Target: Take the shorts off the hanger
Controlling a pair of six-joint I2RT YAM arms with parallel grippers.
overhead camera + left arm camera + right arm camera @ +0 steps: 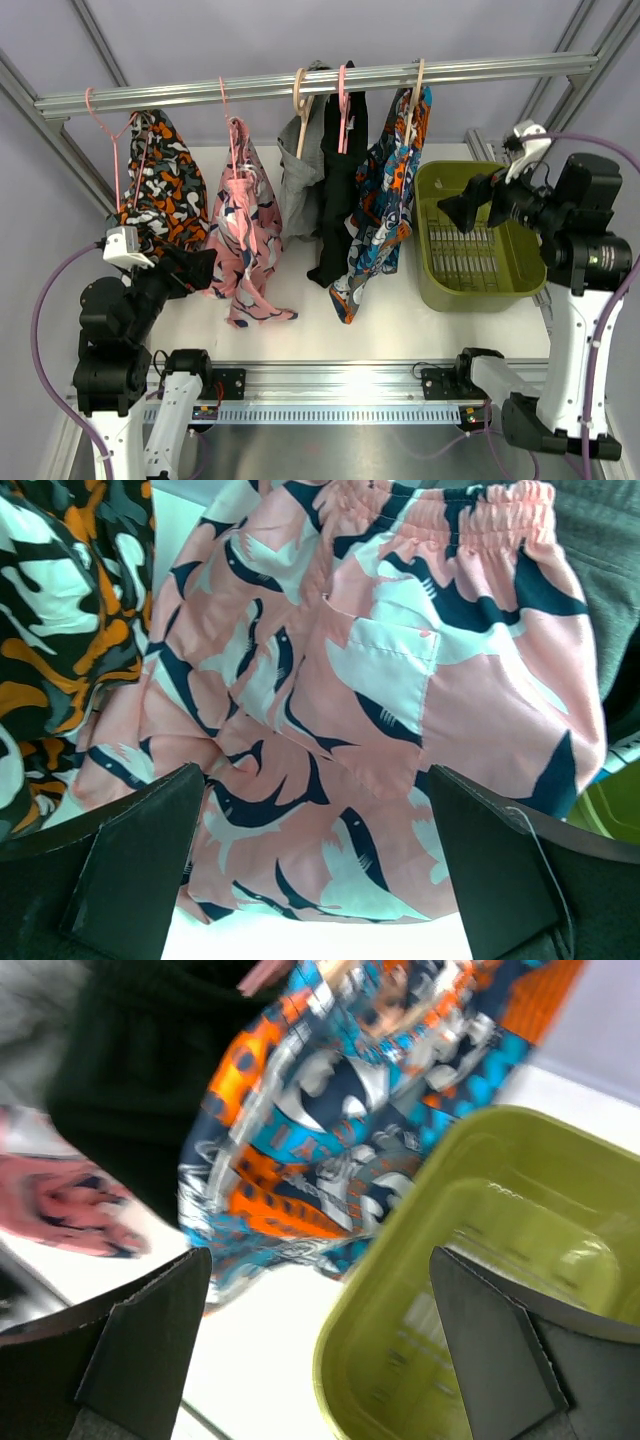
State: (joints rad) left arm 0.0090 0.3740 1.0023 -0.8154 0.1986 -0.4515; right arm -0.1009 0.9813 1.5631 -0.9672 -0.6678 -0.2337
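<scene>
Finding 1: 5 pairs of shorts are all on hangers on the rail (200, 93) above the white table (400, 330). The blue-orange-white patterned shorts (385, 200) hang furthest toward 3 o'clock, on a wooden hanger. The black shorts (338, 200) hang just beside them at 9 o'clock on a pink hanger, and the 2 pairs are touching. The grey shorts (298, 185) are next, on a wooden hanger.

Finding 2: Further toward 9 o'clock hang pink shark-print shorts (243, 235), then black-orange-white shorts (160, 195).

Finding 3: A green basket (470, 300) sits on the table at 3 o'clock of the patterned pair.

Finding 4: The left gripper (312, 780) faces the pink pair from 8 o'clock, fingers spread wide and holding nothing. The right gripper (318, 1260) hangs over the basket's 9 o'clock rim, fingers likewise wide and empty.
</scene>
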